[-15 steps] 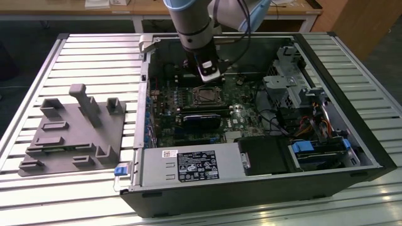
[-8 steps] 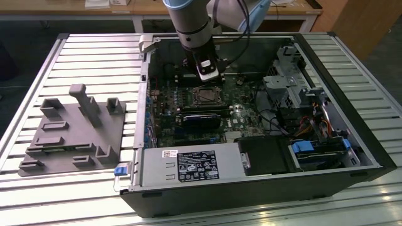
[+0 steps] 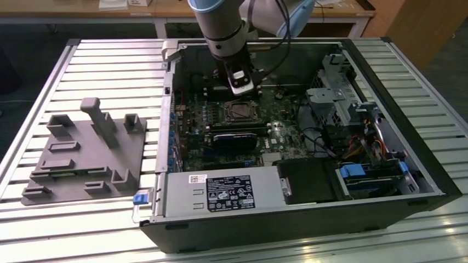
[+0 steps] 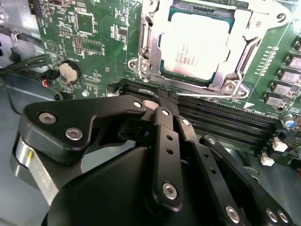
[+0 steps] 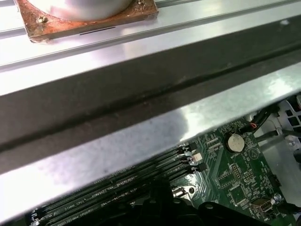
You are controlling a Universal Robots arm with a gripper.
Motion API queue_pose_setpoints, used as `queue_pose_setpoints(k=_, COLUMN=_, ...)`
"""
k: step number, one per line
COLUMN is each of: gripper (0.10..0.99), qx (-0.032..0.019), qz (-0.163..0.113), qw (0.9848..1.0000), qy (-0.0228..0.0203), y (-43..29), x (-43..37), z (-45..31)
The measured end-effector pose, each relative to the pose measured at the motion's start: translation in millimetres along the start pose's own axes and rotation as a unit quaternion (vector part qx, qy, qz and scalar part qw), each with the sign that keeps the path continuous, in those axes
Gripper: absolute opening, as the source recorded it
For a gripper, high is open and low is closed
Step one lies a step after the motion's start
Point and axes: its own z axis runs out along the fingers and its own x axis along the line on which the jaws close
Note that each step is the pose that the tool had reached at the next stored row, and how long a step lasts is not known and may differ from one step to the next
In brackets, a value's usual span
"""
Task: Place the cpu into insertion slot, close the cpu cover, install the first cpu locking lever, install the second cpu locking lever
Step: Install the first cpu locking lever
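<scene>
The cpu (image 4: 197, 47) lies flat in the insertion slot (image 3: 238, 112) on the green motherboard inside the open computer case. The cpu cover (image 4: 149, 52), a silvery frame, lies down around it. A thin metal locking lever (image 4: 211, 95) runs along the slot's edge nearest the memory slots. My gripper (image 4: 167, 96) is shut, and its black fingertips sit at one end of that lever. I cannot tell whether they pinch it or only touch it. In the exterior view the gripper (image 3: 242, 92) hangs just behind the slot.
Long black memory slots (image 4: 221, 122) lie beside the socket, and a coin battery (image 4: 70, 71) sits further off. A black card (image 3: 234, 139), a power supply (image 3: 219, 192) and drive cages (image 3: 343, 98) crowd the case. A grey fixture (image 3: 87, 153) stands on the table at the exterior view's left.
</scene>
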Motion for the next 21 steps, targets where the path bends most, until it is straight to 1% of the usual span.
queue_pose_setpoints(k=8, gripper=0.106, qx=0.0, qz=0.0, qw=1.0, qy=-0.0002, y=2.2, x=2.5, z=0.3)
queue_pose_setpoints(k=10, gripper=0.106, qx=0.0007, qz=0.0, qw=1.0, qy=-0.0008, y=2.1, x=2.9, z=0.7)
queue_pose_setpoints(k=17, gripper=0.106, qx=0.0089, qz=-0.003, qw=0.9999, qy=-0.0052, y=1.0, x=4.2, z=3.7)
queue_pose_setpoints(k=21, gripper=0.106, qx=0.0126, qz=-0.004, qw=0.9999, qy=-0.0071, y=0.4, x=4.7, z=5.8)
